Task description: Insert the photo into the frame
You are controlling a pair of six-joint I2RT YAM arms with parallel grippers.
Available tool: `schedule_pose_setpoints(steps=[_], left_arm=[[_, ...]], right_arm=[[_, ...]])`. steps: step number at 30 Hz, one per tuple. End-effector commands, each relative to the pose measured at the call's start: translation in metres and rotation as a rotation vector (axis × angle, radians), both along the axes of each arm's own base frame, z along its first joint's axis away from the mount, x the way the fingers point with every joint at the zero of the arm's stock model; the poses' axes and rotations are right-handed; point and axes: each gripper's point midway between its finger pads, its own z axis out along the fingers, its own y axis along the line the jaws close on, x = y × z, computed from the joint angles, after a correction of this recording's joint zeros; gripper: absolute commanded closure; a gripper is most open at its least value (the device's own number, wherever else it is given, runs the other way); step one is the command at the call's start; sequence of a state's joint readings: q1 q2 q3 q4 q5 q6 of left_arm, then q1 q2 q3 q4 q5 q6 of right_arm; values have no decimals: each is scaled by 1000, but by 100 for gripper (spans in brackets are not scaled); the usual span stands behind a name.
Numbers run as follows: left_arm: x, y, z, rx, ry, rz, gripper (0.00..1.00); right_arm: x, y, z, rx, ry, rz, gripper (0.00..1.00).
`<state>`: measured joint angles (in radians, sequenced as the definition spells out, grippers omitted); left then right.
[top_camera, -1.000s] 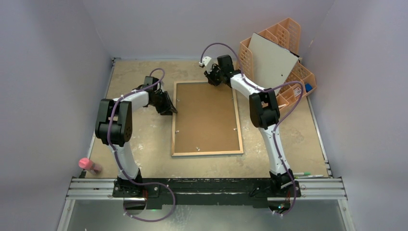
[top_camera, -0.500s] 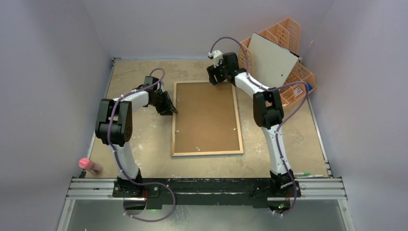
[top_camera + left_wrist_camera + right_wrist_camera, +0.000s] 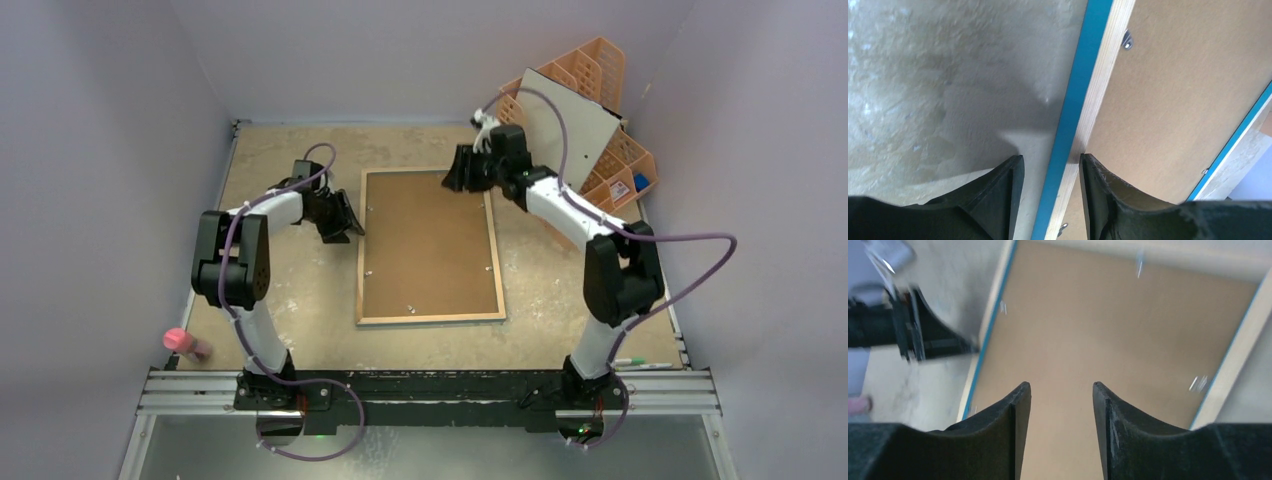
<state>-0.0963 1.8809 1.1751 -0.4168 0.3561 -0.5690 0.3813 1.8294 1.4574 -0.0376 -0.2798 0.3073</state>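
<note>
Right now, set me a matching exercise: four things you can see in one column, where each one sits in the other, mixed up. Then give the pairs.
Things
1. frame
2. orange rack
3. pink object
4. pale board

Places
A. at the near left edge of the table
B. leaning against the rack
C. in the far right corner
D. lying flat in the middle, brown back facing up

Pairs: 1-D, 2-C, 3-A, 4-B

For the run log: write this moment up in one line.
frame: back up | left gripper: open, astride left rim | right gripper: open, over far edge | photo: unseen
</note>
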Motion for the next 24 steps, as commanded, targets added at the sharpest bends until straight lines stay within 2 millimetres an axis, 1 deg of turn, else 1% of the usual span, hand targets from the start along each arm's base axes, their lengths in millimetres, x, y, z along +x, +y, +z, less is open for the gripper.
schedule_pose_setpoints(steps=[1, 3, 5, 7, 8, 10, 14, 17, 20, 22, 24], left_arm=[[-25, 12, -7, 49, 33, -20, 52], [-30, 11, -9, 42, 36, -24, 53], [-35, 9, -11, 28, 42, -29, 54], [-39, 6, -13, 5, 46, -29, 57], [-41, 4, -14, -7, 49, -30, 59], [-43, 1, -16, -23, 50, -32, 61], [-50, -1, -22, -39, 67, -32, 64], [-52, -2, -25, -45, 77, -34, 64], [-54, -1, -26, -42, 83, -36, 64], [-56, 0, -28, -37, 87, -33, 64], [-57, 0, -30, -36, 93, -32, 65]], right_arm=[[-100, 22, -60, 69, 364, -53, 48], [-138, 36, -76, 21, 412, -39, 45], [-177, 60, -86, -23, 425, 30, 45], [-197, 71, -93, -69, 420, 53, 45], [-204, 75, -95, -96, 415, 66, 47], [-211, 83, -97, -132, 393, 88, 51], [-228, 102, -102, -123, 394, 222, 56], [-236, 104, -114, -148, 423, 258, 56], [-243, 108, -118, -146, 439, 290, 57], [-251, 111, -121, -130, 463, 322, 60], [-256, 110, -128, -141, 490, 319, 63]])
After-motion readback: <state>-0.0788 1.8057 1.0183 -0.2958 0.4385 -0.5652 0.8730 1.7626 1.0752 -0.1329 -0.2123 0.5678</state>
